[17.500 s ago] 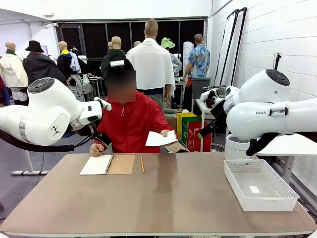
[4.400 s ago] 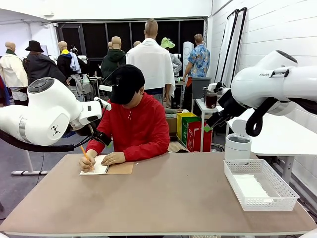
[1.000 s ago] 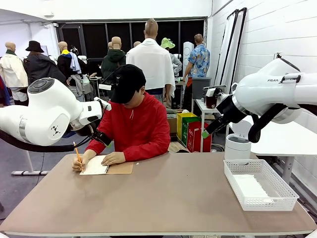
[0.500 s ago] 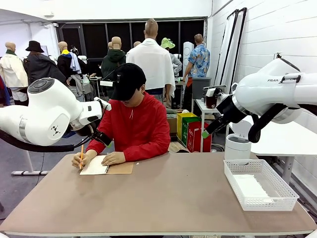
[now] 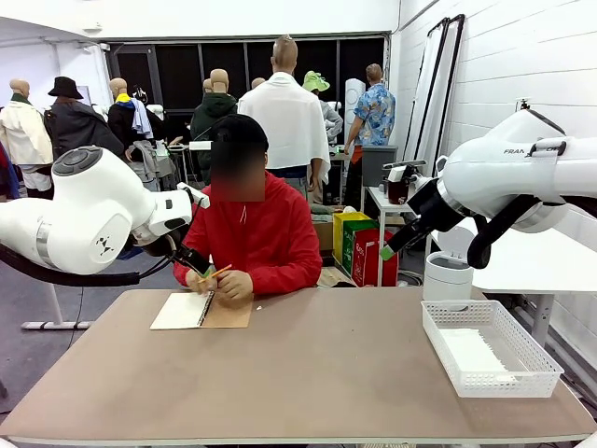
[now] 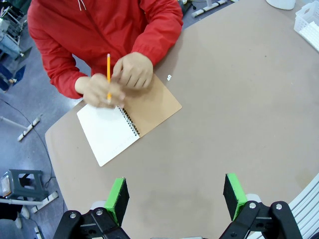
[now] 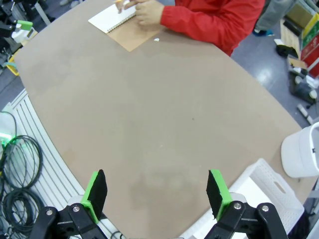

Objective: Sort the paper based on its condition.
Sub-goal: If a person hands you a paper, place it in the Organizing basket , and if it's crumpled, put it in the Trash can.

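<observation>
progress: plain white paper sheet (image 5: 471, 352) lies flat inside white plastic mesh basket (image 5: 490, 385) at the right end of the brown table (image 5: 326, 373), so that much looks sorted. left gripper (image 6: 175, 194) and right gripper (image 7: 156, 191) hover wide apart, nothing held. person's hands (image 5: 229, 283) hold an orange pencil (image 5: 216, 273) at the brown-covered spiral notebook (image 5: 201, 310); further sheets probably to come.
</observation>
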You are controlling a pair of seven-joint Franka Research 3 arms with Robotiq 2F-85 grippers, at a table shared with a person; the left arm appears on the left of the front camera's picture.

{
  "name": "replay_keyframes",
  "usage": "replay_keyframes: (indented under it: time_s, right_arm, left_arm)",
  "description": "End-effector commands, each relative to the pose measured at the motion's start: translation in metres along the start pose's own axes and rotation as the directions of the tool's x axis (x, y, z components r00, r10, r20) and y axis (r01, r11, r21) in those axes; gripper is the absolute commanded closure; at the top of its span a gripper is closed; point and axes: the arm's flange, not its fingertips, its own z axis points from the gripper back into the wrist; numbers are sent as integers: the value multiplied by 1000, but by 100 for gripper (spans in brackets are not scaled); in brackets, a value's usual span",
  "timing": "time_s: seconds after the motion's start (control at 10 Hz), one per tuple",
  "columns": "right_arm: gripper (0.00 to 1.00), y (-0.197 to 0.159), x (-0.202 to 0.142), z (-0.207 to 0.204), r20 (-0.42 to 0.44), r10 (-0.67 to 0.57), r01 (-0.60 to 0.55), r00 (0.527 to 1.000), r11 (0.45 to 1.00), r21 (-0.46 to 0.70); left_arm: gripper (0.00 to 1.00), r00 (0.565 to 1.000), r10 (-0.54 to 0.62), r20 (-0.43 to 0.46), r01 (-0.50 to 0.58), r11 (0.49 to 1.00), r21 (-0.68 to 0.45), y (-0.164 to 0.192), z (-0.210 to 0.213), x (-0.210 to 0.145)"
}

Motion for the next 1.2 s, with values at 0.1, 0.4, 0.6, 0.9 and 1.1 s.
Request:
replay_keyframes:
  time_s: [0.1,0.4,0.6,0.9,1.1]
  right_arm:
    - [0,0,-1,-1,-4,5,-5,1000,1000,-4]
    - [0,0,-1,-1,-4,5,-5,1000,1000,-4]
    - [0,0,-1,-1,-4,5,-5,1000,1000,-4]
    - [0,0,-1,-1,-4,5,-5,1000,1000,-4]
    - [0,0,-1,-1,-4,5,-5,1000,1000,-4]
  left_arm:
    - [0,1000,-1,-1,1,1000,2,0,0,0]
    - [0,1000,-1,-1,1,1000,2,0,0,0]
    - [0,1000,-1,-1,1,1000,2,0,0,0]
    - [0,1000,-1,-1,1,1000,2,0,0,0]
    - [0,1000,-1,-1,1,1000,2,0,0,0]
